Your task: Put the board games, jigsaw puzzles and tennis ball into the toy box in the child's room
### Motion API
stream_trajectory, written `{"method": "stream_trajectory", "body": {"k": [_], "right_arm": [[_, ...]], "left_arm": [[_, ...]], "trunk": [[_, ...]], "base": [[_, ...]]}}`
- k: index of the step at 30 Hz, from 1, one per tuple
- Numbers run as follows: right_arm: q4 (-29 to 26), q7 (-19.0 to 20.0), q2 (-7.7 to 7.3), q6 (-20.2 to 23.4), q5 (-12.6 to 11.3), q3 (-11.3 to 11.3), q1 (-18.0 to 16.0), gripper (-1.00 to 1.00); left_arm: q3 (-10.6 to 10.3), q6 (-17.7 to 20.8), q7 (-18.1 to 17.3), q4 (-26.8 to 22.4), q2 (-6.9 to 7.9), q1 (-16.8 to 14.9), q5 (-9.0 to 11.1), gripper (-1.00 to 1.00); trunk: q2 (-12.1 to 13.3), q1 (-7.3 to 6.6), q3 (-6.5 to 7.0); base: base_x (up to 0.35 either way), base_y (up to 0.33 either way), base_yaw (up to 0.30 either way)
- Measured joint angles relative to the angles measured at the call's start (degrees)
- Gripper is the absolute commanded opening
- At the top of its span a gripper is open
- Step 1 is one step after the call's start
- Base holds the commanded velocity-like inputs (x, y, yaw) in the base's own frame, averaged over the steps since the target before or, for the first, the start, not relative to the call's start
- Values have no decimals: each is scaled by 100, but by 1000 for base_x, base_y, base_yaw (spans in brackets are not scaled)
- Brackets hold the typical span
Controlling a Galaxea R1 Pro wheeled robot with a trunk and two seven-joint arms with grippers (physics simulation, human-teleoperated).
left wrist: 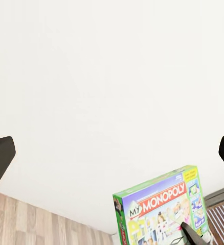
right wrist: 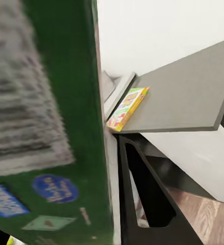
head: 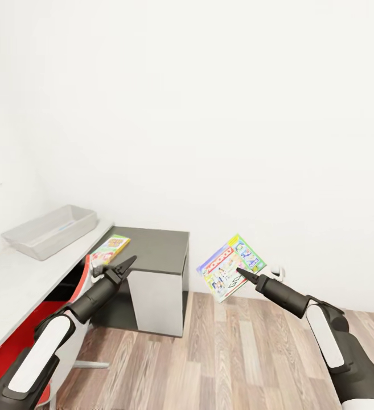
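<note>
- Above the wood floor, the right gripper is clamping the Monopoly box in midair.
- The left gripper is hanging spread wide, carrying nothing.
- The toy box is waiting on the table; a second game box is lying on the dark cabinet.

The white-green MONOPOLY board game is held tilted in the air above the wood floor, its printed face turned outward, clamped at its lower edge by the right gripper. A second, rainbow-coloured board game is seen lying flat at the left edge of the dark-grey cabinet top, just beside the table. The light-grey toy box is placed at the far end of the table, near the wall.
</note>
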Motion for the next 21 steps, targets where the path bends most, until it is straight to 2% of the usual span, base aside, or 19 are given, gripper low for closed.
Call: {"method": "stream_trajectory", "body": {"k": [13, 21], "right_arm": [[-142, 0, -2, 7, -3, -1, 12, -100], [-196, -1, -6, 7, -1, -4, 16, -100]], "left_arm": [[-3, 81, 35, -116, 18, -20, 49, 100], [3, 165, 216, -248, 11, -25, 89, 100]], "trunk": [[0, 1, 0], [0, 1, 0]], "base": [[24, 6, 288], [4, 1, 290]]}}
